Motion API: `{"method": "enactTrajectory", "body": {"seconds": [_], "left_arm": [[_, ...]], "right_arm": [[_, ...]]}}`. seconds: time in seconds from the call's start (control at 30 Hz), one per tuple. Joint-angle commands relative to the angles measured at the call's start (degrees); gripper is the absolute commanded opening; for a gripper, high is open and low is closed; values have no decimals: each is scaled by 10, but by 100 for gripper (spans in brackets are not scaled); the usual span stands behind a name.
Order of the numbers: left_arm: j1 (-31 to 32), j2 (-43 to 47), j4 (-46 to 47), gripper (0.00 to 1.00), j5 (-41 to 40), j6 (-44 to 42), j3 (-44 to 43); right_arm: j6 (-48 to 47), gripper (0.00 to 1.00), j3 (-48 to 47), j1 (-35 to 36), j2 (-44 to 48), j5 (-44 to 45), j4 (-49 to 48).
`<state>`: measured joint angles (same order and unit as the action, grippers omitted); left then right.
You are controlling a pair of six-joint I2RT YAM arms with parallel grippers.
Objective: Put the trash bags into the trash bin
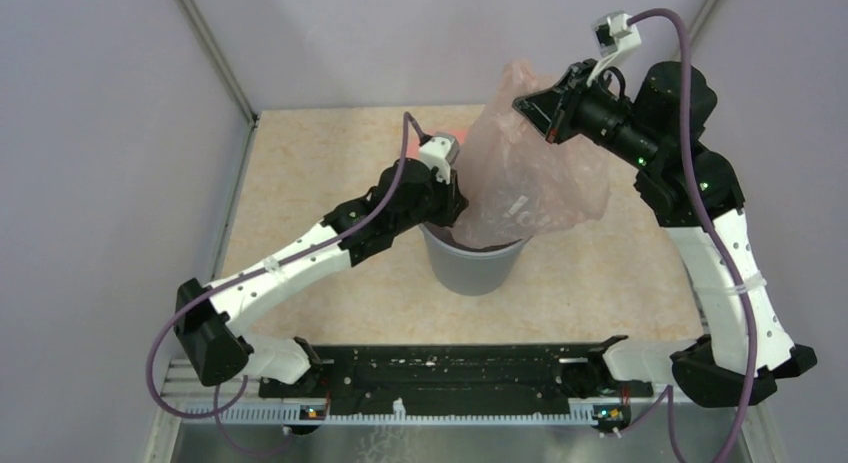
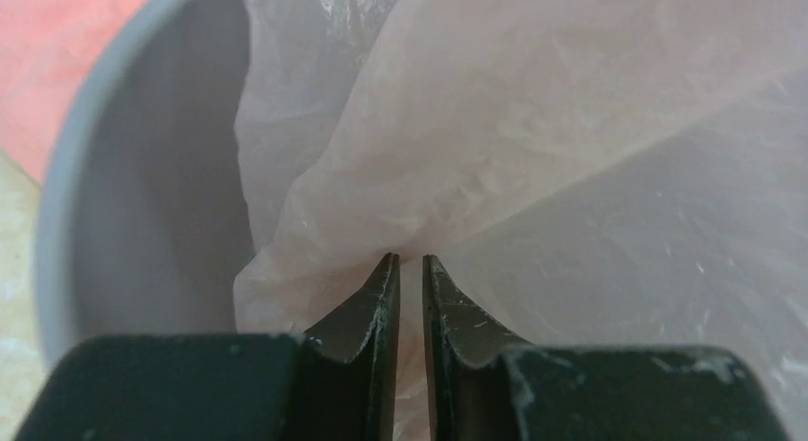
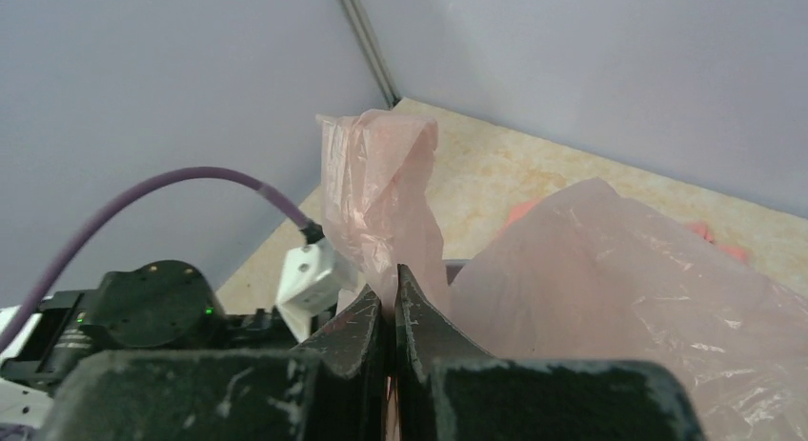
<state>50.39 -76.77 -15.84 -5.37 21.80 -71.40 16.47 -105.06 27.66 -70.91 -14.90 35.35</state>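
The see-through pale pink trash bag [image 1: 520, 173] hangs upright, and its lower part sits in the mouth of the grey round trash bin [image 1: 470, 268]. My right gripper [image 1: 530, 111] is shut on the bag's top edge, high above the bin; in the right wrist view the film [image 3: 381, 184] rises from between the closed jaws of this gripper [image 3: 389, 287]. My left gripper [image 1: 452, 198] is at the bin's left rim. In the left wrist view this gripper [image 2: 411, 260] is slightly open in front of the bag [image 2: 534, 136], just inside the bin's grey wall [image 2: 162, 184].
An opaque salmon-pink sheet [image 1: 455, 133] lies on the beige table behind the bin, and it also shows in the left wrist view [image 2: 57, 60]. Grey walls enclose the table at the back and the sides. A black rail [image 1: 450, 378] runs along the near edge.
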Motion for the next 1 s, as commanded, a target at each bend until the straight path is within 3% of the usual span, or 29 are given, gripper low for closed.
{"method": "enactTrajectory", "body": {"seconds": [0.0,0.33,0.53,0.97], "left_arm": [[1,-19,49,20,14,-3,-28],[1,78,43,32,10,4,9],[1,142,37,33,12,16,43],[1,213,39,36,66,46,74]], "right_arm": [[-11,0,-21,19,-8,-12,-1],[-28,0,8,71,-26,28,9],[-33,0,16,99,-31,52,9],[-30,1,59,217,-52,199,-19]]}}
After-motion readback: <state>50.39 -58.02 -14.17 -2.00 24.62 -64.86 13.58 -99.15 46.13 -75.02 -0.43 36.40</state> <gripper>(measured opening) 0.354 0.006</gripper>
